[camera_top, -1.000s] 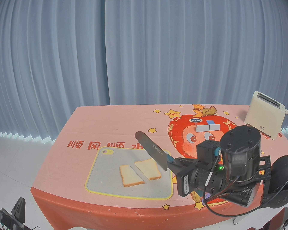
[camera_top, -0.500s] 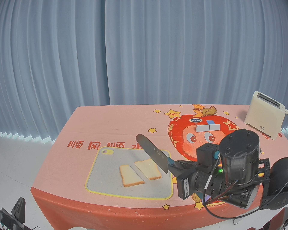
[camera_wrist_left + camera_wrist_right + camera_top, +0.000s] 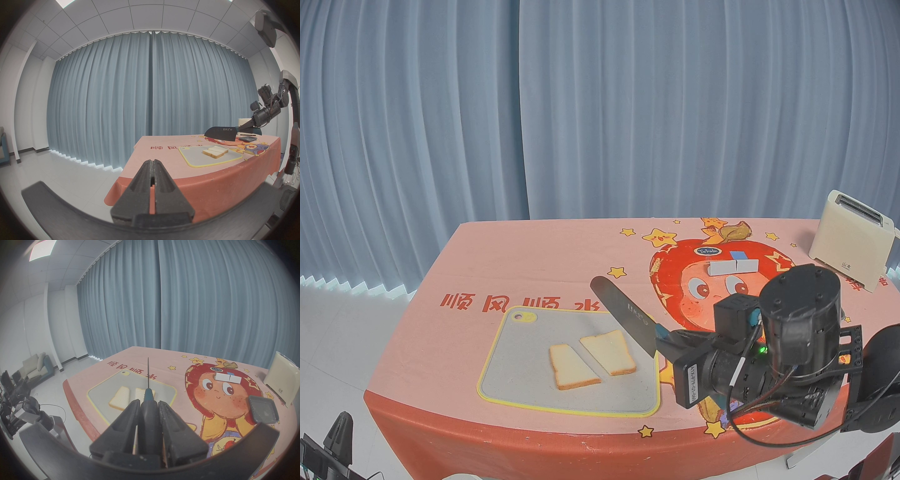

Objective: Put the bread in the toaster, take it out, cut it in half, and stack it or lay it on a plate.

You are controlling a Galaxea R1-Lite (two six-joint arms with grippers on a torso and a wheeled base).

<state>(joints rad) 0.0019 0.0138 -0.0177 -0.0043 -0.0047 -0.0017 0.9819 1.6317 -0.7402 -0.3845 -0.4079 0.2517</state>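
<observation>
Two halves of a bread slice point(image 3: 590, 360) point(image 3: 128, 395) lie side by side on a grey cutting board point(image 3: 519, 369) with a yellow rim. My right gripper point(image 3: 674, 342) point(image 3: 148, 407) is shut on the handle of a dark knife point(image 3: 625, 314) point(image 3: 222, 132), whose blade hangs in the air above the board's right part, just past the right half. A white toaster point(image 3: 853, 239) point(image 3: 285, 377) stands at the table's far right. A dark square plate point(image 3: 263, 408) lies near the toaster. My left gripper point(image 3: 152, 175) is shut, low and off the table's left side.
The table point(image 3: 537, 262) wears a pink cloth with a cartoon print. Two small white blocks with a blue one point(image 3: 733, 265) sit on the print, behind the right arm. Grey curtains hang behind the table.
The knife has shifted a little to the right and its blade is turned about as before. The bread halves and the board have not moved.
</observation>
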